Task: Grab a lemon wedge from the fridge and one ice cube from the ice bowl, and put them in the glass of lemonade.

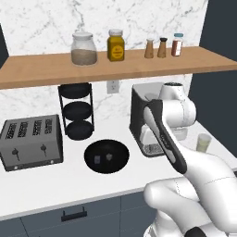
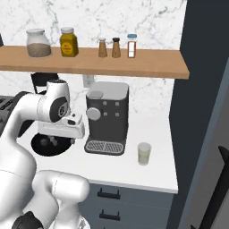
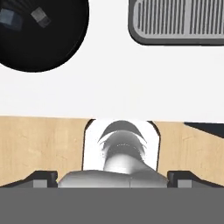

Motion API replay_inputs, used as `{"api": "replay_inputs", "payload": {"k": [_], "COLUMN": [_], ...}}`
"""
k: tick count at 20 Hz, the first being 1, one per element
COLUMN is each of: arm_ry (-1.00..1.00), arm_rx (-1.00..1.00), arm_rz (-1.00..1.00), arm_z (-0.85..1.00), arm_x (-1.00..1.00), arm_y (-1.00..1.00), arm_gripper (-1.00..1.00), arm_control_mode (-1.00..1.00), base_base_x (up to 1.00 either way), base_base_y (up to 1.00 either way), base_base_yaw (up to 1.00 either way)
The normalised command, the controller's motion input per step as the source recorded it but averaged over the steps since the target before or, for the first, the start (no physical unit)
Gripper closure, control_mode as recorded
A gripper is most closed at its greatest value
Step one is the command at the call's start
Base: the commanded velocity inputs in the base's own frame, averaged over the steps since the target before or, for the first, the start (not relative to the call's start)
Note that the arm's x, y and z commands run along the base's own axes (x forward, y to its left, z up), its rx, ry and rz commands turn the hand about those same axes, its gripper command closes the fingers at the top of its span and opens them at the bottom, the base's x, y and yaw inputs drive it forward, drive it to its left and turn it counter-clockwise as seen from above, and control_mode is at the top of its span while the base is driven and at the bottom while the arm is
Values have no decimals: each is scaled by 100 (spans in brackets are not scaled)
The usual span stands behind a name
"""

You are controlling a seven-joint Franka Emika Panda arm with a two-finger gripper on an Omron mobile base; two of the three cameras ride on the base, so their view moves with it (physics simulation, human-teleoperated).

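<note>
Arm bent forward; gripper [image 3: 112,177] jaws wide, empty

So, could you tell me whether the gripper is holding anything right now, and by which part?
Nothing is held: the gripper is open and empty above the white counter.

Black bowl [image 1: 106,156] on white table [image 1: 55,185]; pale yellow-green lemonade [image 2: 144,154]; grey toaster [image 1: 30,141]; amber jar [image 1: 115,46]; wooden shelf [image 1: 120,67]; white-grey marbled wall [image 1: 41,23].

Glossy white rounded arm [image 1: 185,152] with dark, seemingly black joints.
</note>
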Motion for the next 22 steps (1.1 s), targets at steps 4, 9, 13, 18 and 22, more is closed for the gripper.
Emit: {"api": "replay_inputs", "payload": {"k": [4,9,13,18,22], "arm_ry": [0,0,0,1,1], "arm_rx": [1,3,0,0,2], "arm_rz": [1,0,0,0,-12], "arm_z": [-34,-26,-17,-19,-9], "arm_x": [3,33,42,60,33], "arm_y": [99,100,92,70,11], "arm_gripper": [-100,-100,-100,-100,-100], "arm_control_mode": [-100,-100,-100,-100,-100], "base_base_x": [0,0,0,0,0], "base_base_y": [0,0,0,0,0], "base_base_yaw": [0,0,0,0,0]}}
